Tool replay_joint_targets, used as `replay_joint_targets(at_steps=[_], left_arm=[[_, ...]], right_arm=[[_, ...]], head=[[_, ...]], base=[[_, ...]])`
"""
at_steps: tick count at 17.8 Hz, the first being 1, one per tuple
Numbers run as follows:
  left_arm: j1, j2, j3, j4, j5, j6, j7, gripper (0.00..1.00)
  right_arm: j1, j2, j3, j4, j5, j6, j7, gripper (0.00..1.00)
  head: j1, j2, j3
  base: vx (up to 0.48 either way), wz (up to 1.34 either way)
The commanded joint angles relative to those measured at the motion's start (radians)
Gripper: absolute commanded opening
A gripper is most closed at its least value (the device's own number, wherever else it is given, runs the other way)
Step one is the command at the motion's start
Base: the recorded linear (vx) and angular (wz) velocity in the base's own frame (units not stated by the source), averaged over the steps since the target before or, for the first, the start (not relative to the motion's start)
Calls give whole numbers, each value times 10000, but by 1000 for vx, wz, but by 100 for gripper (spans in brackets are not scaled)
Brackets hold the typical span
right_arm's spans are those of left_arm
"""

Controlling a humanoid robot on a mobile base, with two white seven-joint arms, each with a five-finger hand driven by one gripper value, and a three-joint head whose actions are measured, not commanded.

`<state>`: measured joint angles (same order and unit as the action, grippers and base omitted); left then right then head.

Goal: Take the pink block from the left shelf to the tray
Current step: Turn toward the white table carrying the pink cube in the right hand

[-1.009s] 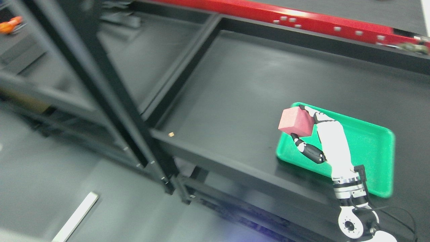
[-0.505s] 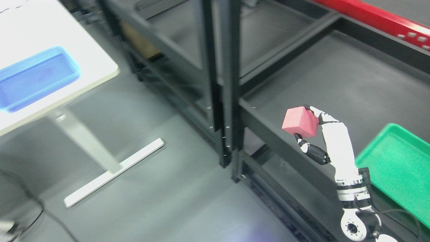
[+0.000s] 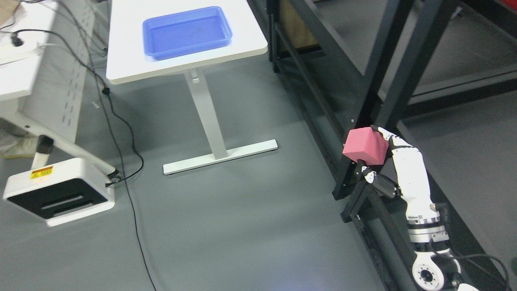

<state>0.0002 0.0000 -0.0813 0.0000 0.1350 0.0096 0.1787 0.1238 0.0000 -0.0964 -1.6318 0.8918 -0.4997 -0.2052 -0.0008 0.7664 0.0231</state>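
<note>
Beside the shelf post (image 3: 365,97), right hand (image 3: 398,161) grips pink block (image 3: 364,146) — aloft.

Cut off at the lower right corner: white right arm (image 3: 420,226), base joint only partly in frame. Hidden behind the pink foam block (image 3: 364,145): most fingers of the right hand (image 3: 398,165). Far left of the hand, cropped: white perforated bench (image 3: 24,81).

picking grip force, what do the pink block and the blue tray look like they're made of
Pink block: probably foam or soft plastic; matte, uniform faces with no glare, held in the right robot hand. Blue tray: likely moulded plastic; glossy, slightly translucent, with rounded corners and a raised rim.
</note>
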Motion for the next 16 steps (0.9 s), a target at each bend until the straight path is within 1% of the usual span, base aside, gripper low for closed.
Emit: replay_joint_targets(at_steps=[1,5,10,16], left_arm=[[-293,174,0,-175,0,-4,8,100],[-293,174,0,-175,0,-4,8,100],[-293,174,0,-175,0,-4,8,100],[-293,174,0,-175,0,-4,8,100]], right_arm=[[-26,-175,-79,-34,-235,-4,-3,2],[-88,-175,-63,-34,-281,-4,-3,2],[-88,-175,-48,-34,-297,-126,12,2],[-73,-175,136,-34,-297,-127,43,3]], head=[[0,0,0],[0,1,0],[0,1,0],[0,1,0]], base=[[-74,713],[-1,411],[47,199],[126,167]])
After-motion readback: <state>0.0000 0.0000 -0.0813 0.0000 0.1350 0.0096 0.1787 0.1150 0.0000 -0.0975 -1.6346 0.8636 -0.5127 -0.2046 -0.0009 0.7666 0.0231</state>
